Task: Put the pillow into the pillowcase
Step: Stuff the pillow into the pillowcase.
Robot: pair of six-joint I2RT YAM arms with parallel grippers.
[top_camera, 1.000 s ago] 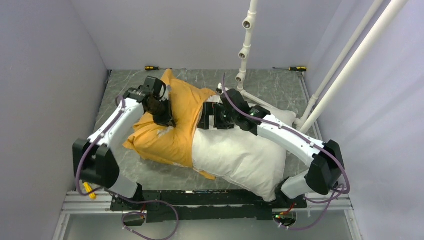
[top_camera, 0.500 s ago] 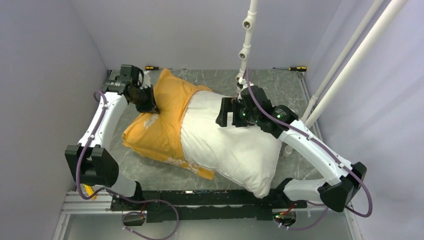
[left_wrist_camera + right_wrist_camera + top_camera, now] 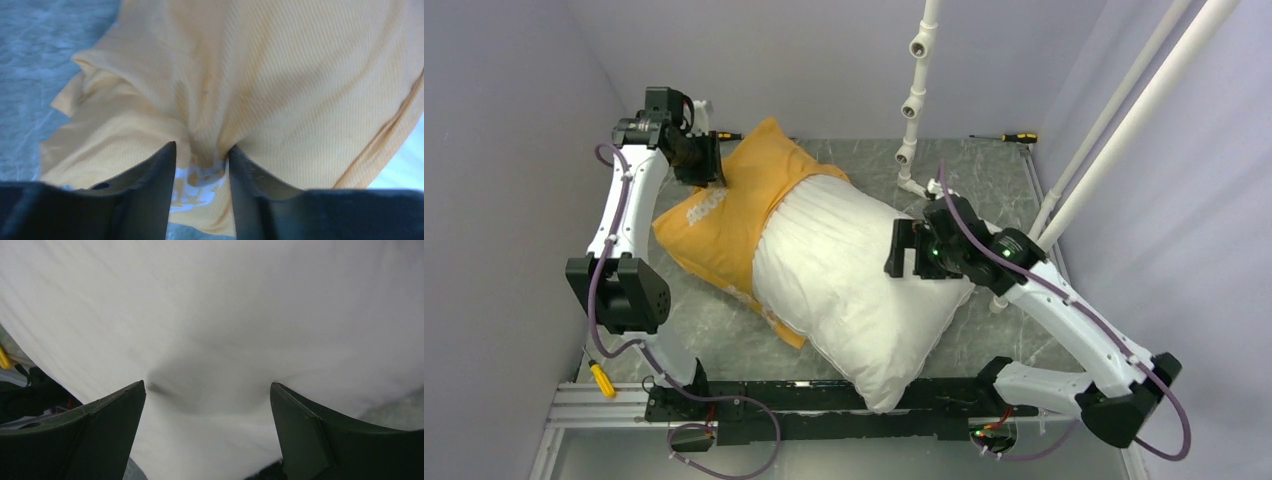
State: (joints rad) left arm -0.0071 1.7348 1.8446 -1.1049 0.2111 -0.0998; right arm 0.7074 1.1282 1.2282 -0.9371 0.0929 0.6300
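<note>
Pillow [image 3: 854, 275] lies diagonal on the table [image 3: 984, 170], long axis far-left to near-right. Its far-left third sits inside the pillowcase [image 3: 729, 205]; the rest is bare. Left gripper [image 3: 202, 150] is at the case's far-left closed end, jaws narrow, letting go of a fold of orange fabric. Right gripper [image 3: 207, 385] is spread wide and grasps nothing, fingers straddling a dimple on the pillow's right flank, case mouth to its left. Likely next: shove the pillow far-left along that axis.

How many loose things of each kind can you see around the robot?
Pillow: 1
Pillowcase: 1
Screwdrivers: 3
Total: 5
</note>
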